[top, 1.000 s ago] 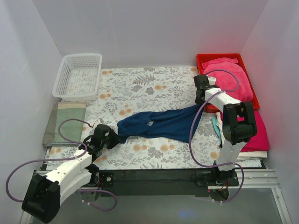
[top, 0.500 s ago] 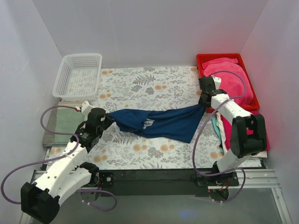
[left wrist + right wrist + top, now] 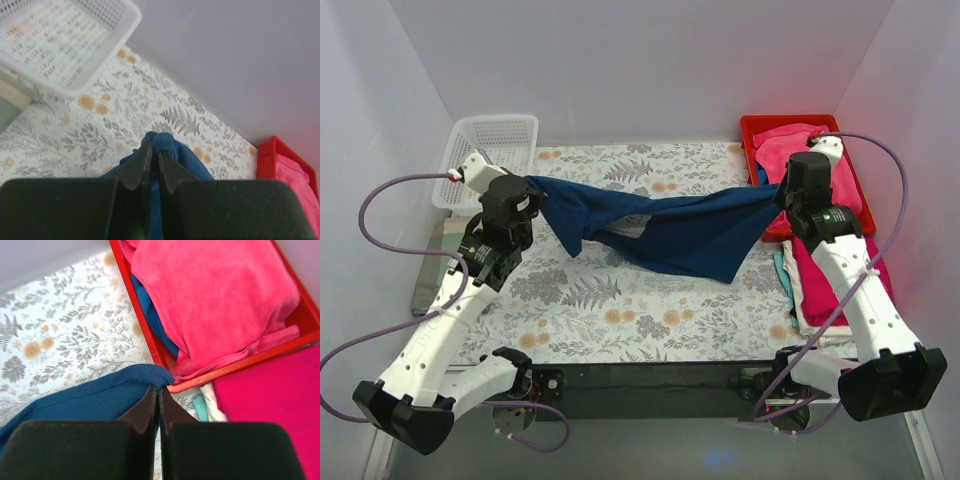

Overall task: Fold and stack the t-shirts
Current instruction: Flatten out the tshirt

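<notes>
A navy blue t-shirt (image 3: 665, 228) hangs stretched above the floral table between both arms. My left gripper (image 3: 530, 186) is shut on its left end, near the white basket; in the left wrist view the cloth (image 3: 172, 150) bunches between the fingertips of that gripper (image 3: 155, 146). My right gripper (image 3: 770, 190) is shut on the right end beside the red tray; the navy hem (image 3: 100, 395) sits pinched at that gripper's tips (image 3: 159, 390). Magenta-pink t-shirts lie in the red tray (image 3: 800, 160) and folded on a stack (image 3: 860, 285) at the right.
A white mesh basket (image 3: 488, 160) stands at the back left. A green folded cloth (image 3: 432, 270) lies at the left edge. The red tray (image 3: 758, 125) sits at the back right, with white and teal cloth (image 3: 207, 405) under the pink stack. White walls enclose the table.
Both arms rose and spread apart. The left gripper closed on the shirt's left end and carried it up toward the basket. The shirt went from lying on the table to hanging stretched.
</notes>
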